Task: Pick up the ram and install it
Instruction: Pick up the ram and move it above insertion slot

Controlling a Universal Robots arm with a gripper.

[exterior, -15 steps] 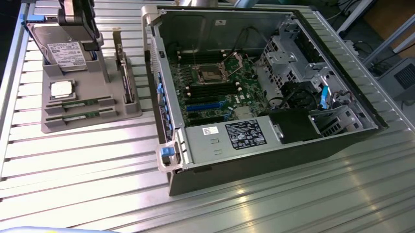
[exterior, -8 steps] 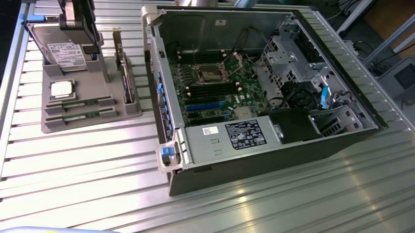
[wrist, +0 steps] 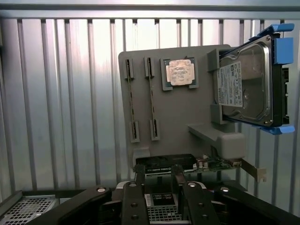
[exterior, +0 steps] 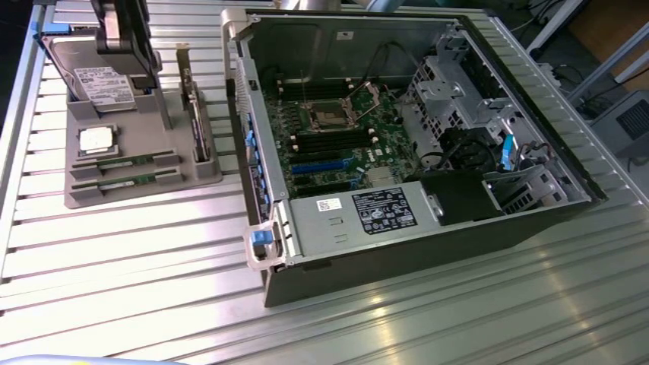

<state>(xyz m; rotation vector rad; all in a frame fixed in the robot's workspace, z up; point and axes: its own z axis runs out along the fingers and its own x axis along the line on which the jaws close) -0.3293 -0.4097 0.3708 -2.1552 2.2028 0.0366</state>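
Two ram sticks, thin and green, lie side by side in slots of a grey parts holder point(wrist: 178, 112): one ram stick point(wrist: 131, 105) and a second ram stick point(wrist: 151, 101). In the exterior view the same ram sticks point(exterior: 120, 162) point(exterior: 121, 182) rest at the holder's near end. My gripper point(wrist: 158, 174) hangs well apart from them, over the far end of the holder, near the hard drive. It is open, with nothing between its dark fingers point(wrist: 139, 180).
The holder also carries a square silver processor point(wrist: 180, 71), a hard drive in blue rails point(wrist: 248, 84) and an upright expansion card point(wrist: 168, 164). The open case shows its green motherboard point(exterior: 345, 129) and power supply point(exterior: 355, 217). Everything stands on a ribbed metal table point(exterior: 132, 281).
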